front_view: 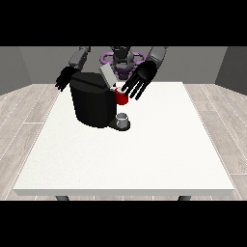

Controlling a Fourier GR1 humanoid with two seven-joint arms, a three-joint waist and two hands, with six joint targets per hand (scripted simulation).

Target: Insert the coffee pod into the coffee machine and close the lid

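Black coffee machine (92, 103) stands far-left on the table, grey lid (107, 76) raised and tilted.

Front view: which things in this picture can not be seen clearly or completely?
- Hand at the view's left: partly hidden behind the coffee machine; its finger pose is unclear.
- Red thing at the machine: partly covered by the fingers of the hand at the view's right.
- Inside of the machine under the raised lid: not visible.
- Grey thing at the machine's base: too small to identify.
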